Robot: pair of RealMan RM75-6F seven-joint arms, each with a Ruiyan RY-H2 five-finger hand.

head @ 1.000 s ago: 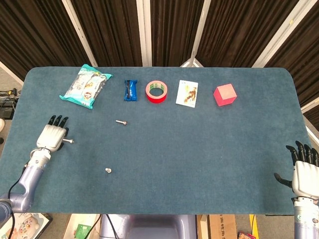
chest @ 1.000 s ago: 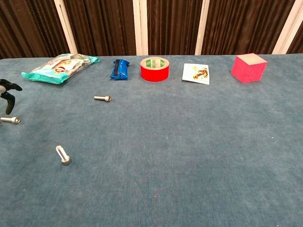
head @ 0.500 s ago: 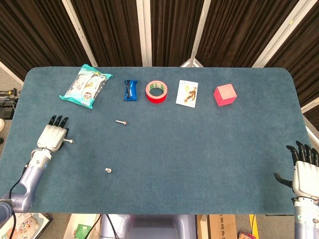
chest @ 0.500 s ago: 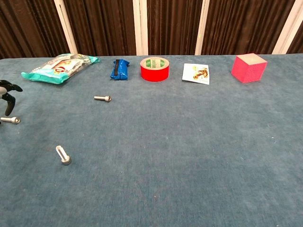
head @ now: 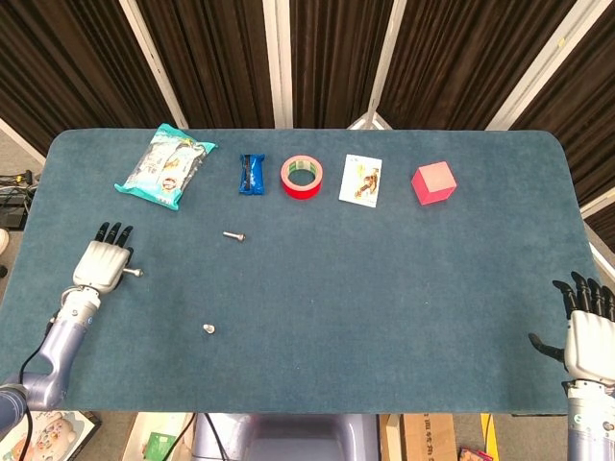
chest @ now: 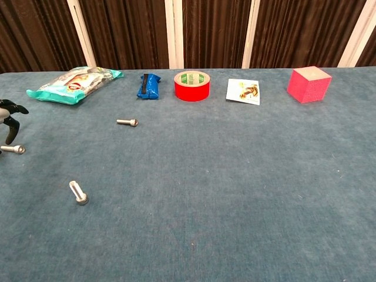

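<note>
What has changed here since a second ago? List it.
Almost nothing. The left robot hand still rests over the bolt at the table's left edge; the right robot hand stays open at the right edge. The other two bolts and the back row of items are unmoved.

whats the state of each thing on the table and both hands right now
left hand: over a bolt, hold unclear
right hand: fingers spread, holds nothing
second bolt: lying flat
third bolt: standing upright on its head
snack bag: sealed, flat
blue packet: flat
red tape roll: lying on its side, hole up
card: face up
pink cube: resting flat
</note>
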